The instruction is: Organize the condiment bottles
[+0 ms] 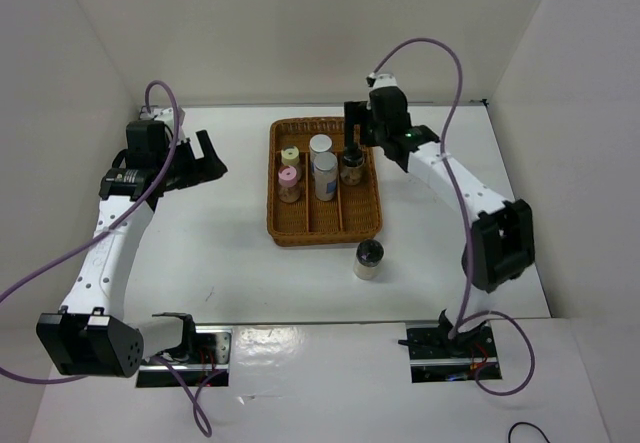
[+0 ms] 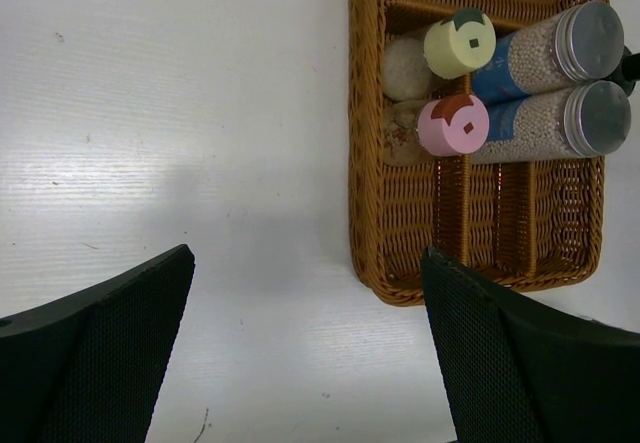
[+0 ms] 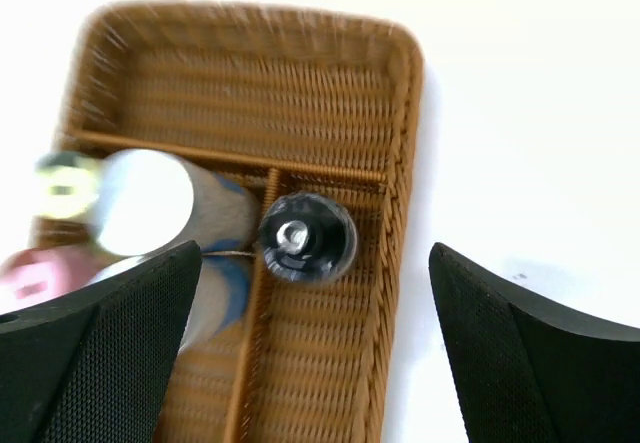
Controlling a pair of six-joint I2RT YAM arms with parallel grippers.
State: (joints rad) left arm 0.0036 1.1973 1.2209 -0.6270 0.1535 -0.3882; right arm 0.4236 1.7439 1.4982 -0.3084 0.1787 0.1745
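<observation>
Five condiment bottles stand in the brown wicker tray. The pale yellow-capped one and the pink-capped one share the left compartment, and the white-capped and silver-capped ones share the middle. A black-capped bottle stands upright in the right compartment. My right gripper hangs open above it, with both fingers well apart from it. Another black-capped bottle stands on the table in front of the tray. My left gripper is open and empty, over the table left of the tray.
White walls enclose the table on three sides. The right arm reaches over the tray's far right corner. Purple cables loop above both arms. Two base openings lie at the near edge.
</observation>
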